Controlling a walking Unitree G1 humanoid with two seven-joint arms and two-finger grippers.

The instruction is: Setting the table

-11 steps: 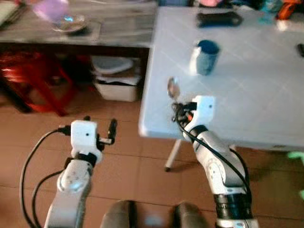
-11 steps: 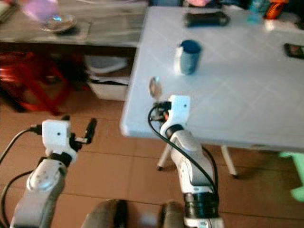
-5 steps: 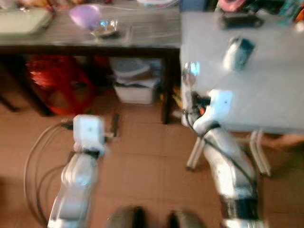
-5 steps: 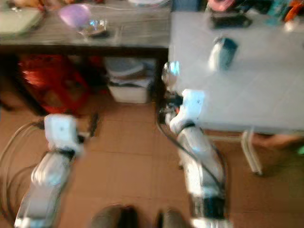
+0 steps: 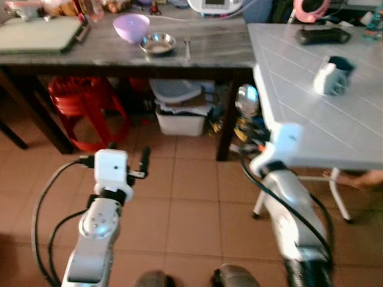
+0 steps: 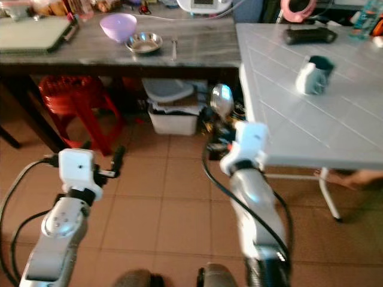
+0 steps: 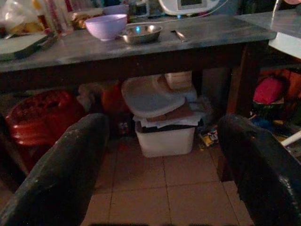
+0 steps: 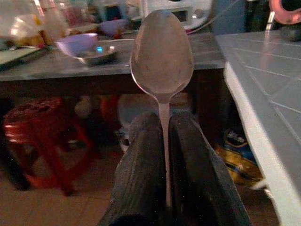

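Right gripper clamps spoon — purple bowl, steel bowl apart.

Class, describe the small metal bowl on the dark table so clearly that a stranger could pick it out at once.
Start at the long dark table standing left of the white tiled table. Near the middle of its top sit two bowls side by side; the metal bowl is the shiny, shallow one. It sits between the taller lilac bowl and a fork.
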